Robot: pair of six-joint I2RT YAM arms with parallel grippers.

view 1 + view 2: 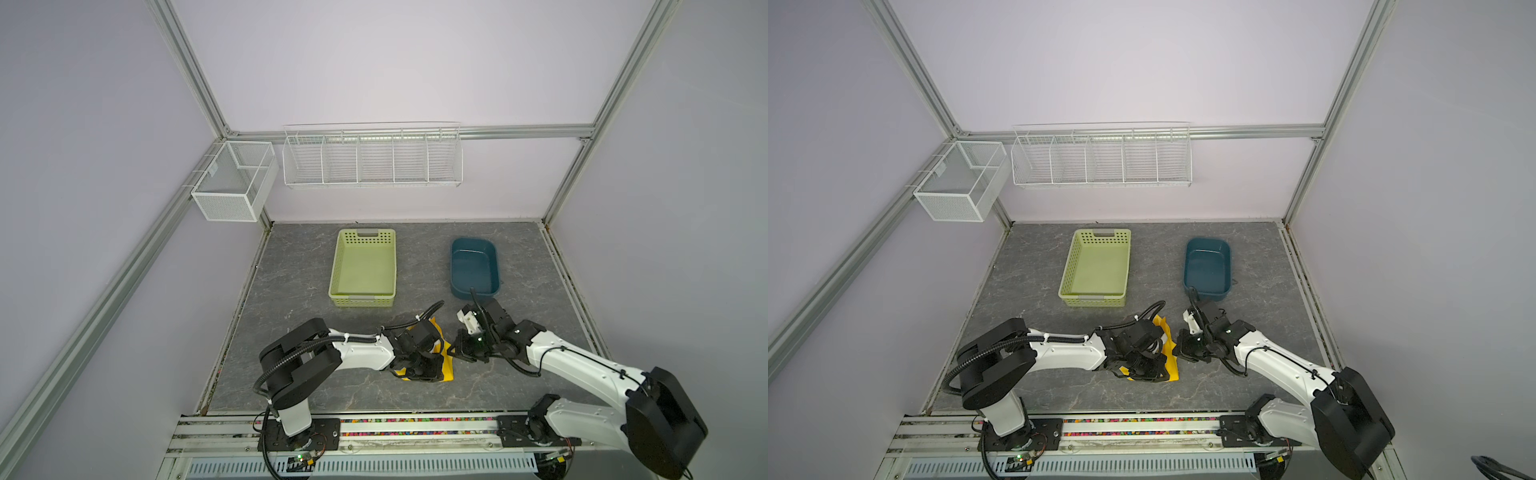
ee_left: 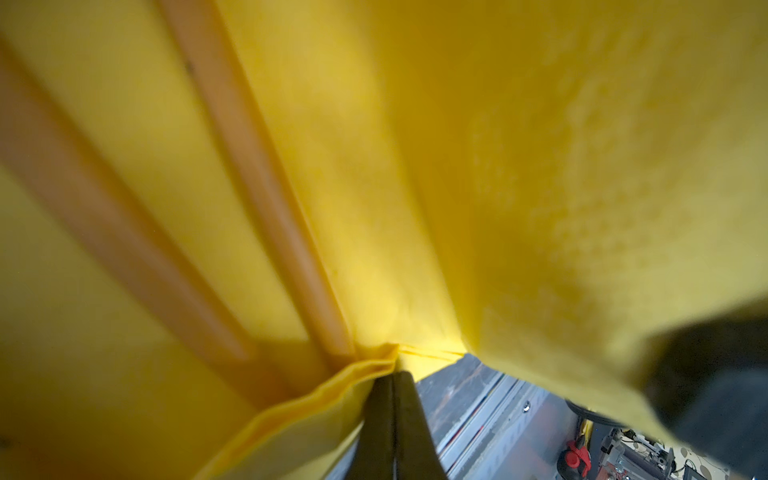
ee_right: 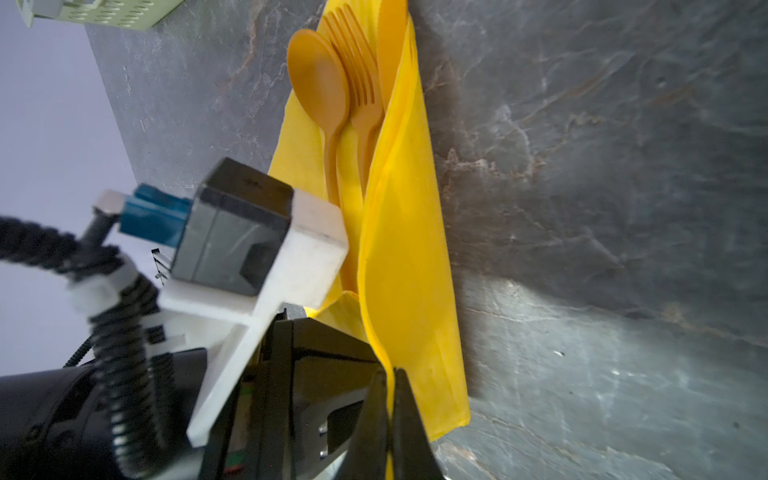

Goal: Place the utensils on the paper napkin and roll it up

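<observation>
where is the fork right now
In the right wrist view the fork lies on the paper napkin between the spoon and the knife, its handle tucked under the napkin's folded-over flap. The napkin lies mid-table, near the robot's edge.

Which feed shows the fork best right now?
Right wrist view: the fork lies with tines clear beside the spoon on the napkin. Left wrist shows only blurred orange handles; in both top views the left arm hides it.

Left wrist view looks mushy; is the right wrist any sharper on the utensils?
Left wrist view: the paper napkin fills the frame, out of focus, the utensils mere orange streaks. Right wrist view: spoon and fork fairly sharp, sheen on the table. In both top views the left arm hides them.
</observation>
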